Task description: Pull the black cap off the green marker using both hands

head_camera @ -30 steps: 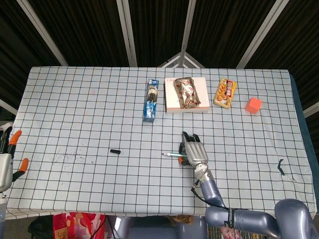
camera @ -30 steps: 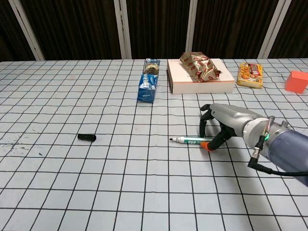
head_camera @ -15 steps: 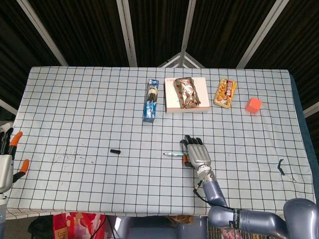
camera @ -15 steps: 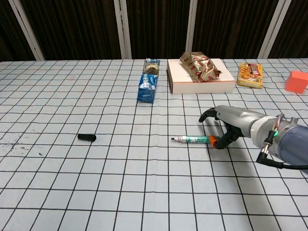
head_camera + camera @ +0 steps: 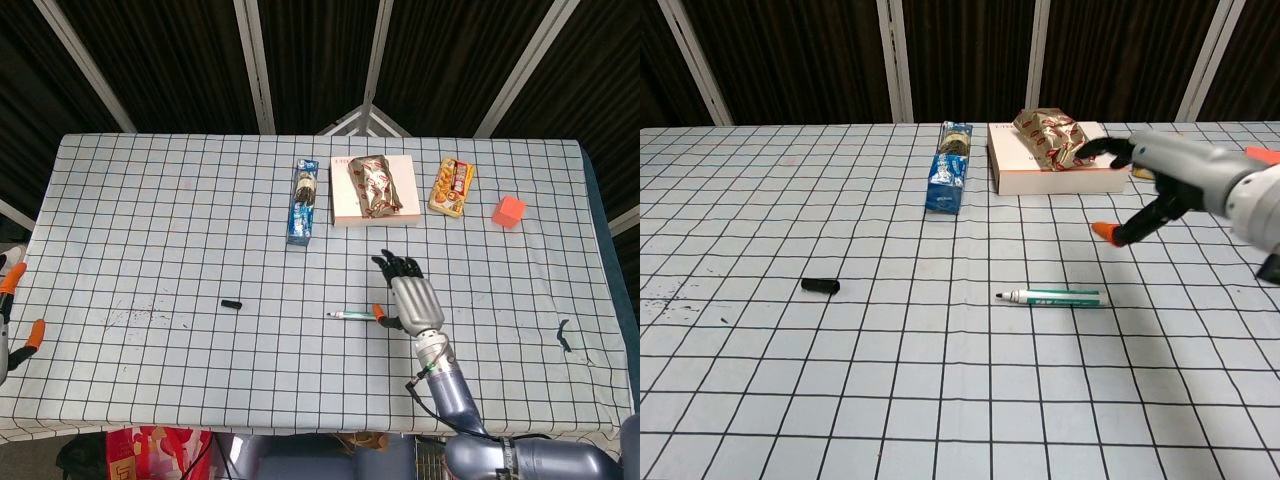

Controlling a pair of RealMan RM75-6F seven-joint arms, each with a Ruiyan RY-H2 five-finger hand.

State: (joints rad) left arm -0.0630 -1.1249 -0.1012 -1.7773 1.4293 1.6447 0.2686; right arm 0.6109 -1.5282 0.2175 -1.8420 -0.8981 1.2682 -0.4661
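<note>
The green marker (image 5: pixel 352 316) (image 5: pixel 1052 297) lies flat on the checked cloth near the middle, its bare tip pointing left. Its black cap (image 5: pixel 232 303) (image 5: pixel 821 286) lies apart from it, far off to the left. My right hand (image 5: pixel 412 298) (image 5: pixel 1160 185) hovers above the table to the right of the marker, fingers spread, holding nothing. My left hand (image 5: pixel 8 320) shows only at the far left edge of the head view, off the table, its orange fingertips apart and holding nothing.
A blue cookie pack (image 5: pixel 303 203) (image 5: pixel 950 168), a white box (image 5: pixel 373 212) with a snack bag on it, a yellow candy box (image 5: pixel 451 187) and an orange cube (image 5: pixel 508 211) stand along the back. A small black scrap (image 5: pixel 563 335) lies at the right.
My right hand has let go of the marker and lifted up and to the right. The marker stays on the cloth. My left hand has slid further out of view.
</note>
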